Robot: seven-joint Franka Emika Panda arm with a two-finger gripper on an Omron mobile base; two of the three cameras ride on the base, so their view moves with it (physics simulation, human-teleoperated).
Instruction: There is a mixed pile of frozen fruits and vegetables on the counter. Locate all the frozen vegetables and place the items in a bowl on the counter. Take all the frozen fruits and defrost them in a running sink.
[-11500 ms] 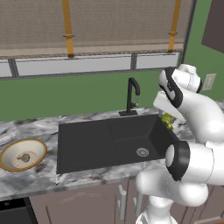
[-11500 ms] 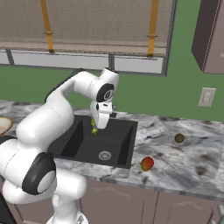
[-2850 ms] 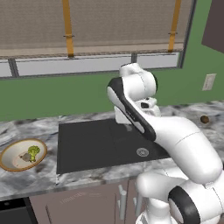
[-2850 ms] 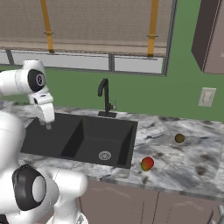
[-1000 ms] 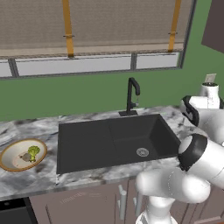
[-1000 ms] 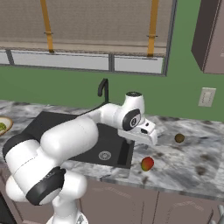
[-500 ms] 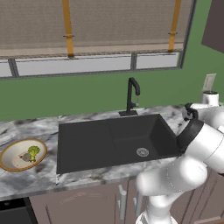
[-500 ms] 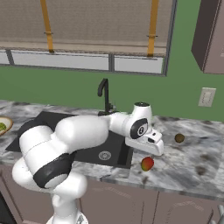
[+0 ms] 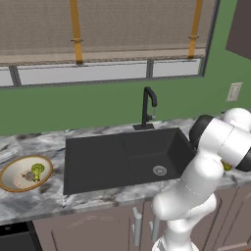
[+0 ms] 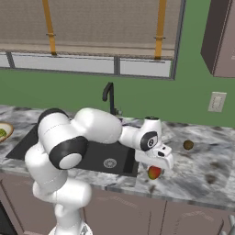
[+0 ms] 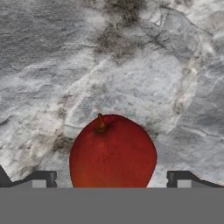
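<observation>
Claw [image 11: 111,178] had swung from the bowl [image 9: 10,180] and hovered wide open over red-orange fruit [image 11: 113,151] on tabletop [image 11: 131,65], grasp looked next.

Rendered home kitchen: marble surface [image 9: 93,198] over brown cabinets [image 9: 98,228], black sink [image 9: 125,157] with faucet [image 9: 148,105], green wall [image 10: 59,89], blind-covered window [image 9: 98,39], wall outlet [image 10: 215,102], upper cabinet [image 10: 222,39].
</observation>
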